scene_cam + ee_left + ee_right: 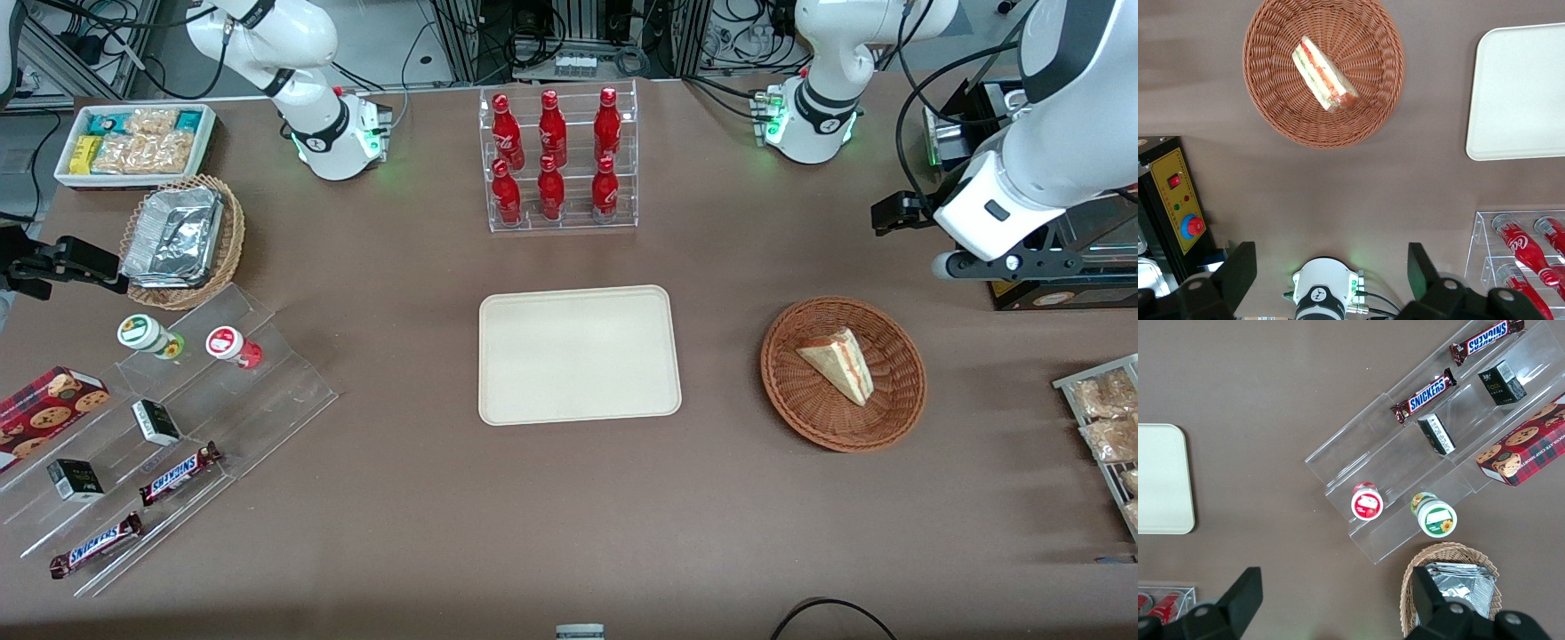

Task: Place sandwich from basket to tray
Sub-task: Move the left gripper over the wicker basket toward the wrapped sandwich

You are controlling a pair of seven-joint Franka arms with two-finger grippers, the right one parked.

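In the round reddish-brown wicker basket [791, 404] [1275, 117], toward the working arm's end of the table, lies the sandwich [840, 363] [1325, 75], resting on its side on the woven floor and well inside the rim. It is a small triangular wedge of pale white bread. Its cut edge shows red, orange and green filling in thin layers, seen most clearly from the left wrist.

Beside the basket, toward the middle of the table and well apart from it, sits the flat cream-beige tray [578, 356] [1525, 93] with rounded corners and a low rim.

Farther from the front camera than the basket, the left gripper [1330, 259] hangs high above the bare brown tabletop, between the basket and its own arm's base. Its two dark fingers [1238, 270] stand wide apart and hold nothing. The sandwich is well clear of them, nearer to the front camera.

Farther still, a clear rack of red bottles [556, 160] stands above the tray's far edge.
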